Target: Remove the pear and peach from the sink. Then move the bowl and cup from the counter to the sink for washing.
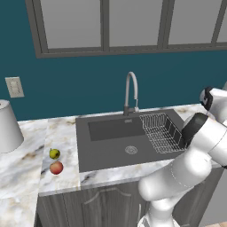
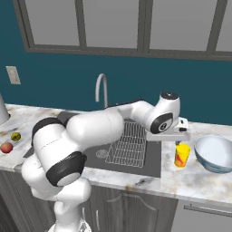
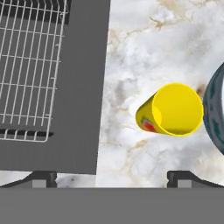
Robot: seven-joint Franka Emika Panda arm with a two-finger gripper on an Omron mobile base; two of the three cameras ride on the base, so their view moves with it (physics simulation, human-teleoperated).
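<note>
The yellow cup [image 3: 173, 109] with a red mark stands on the marble counter [image 3: 148, 48], between the sink [image 3: 83, 87] and the pale bowl [image 3: 217, 114]. My gripper [image 3: 112, 178] hangs open above it, and the cup sits toward the right fingertip [image 3: 183, 176]. From the right base, the gripper [image 2: 179, 140] is just over the cup [image 2: 182, 155], with the bowl [image 2: 215, 153] to its right. The pear [image 1: 54, 153] and peach [image 1: 56, 167] lie on the counter [image 1: 62, 133] left of the sink [image 1: 111, 153], the pear behind the peach. Nothing is held.
A wire rack [image 1: 162, 132] fills the sink's right side, and the curved faucet [image 1: 131, 91] rises behind the basin. A large grey-white upturned vessel [image 1: 6, 126] stands at the far left. My white arm [image 2: 90, 131] stretches across the sink.
</note>
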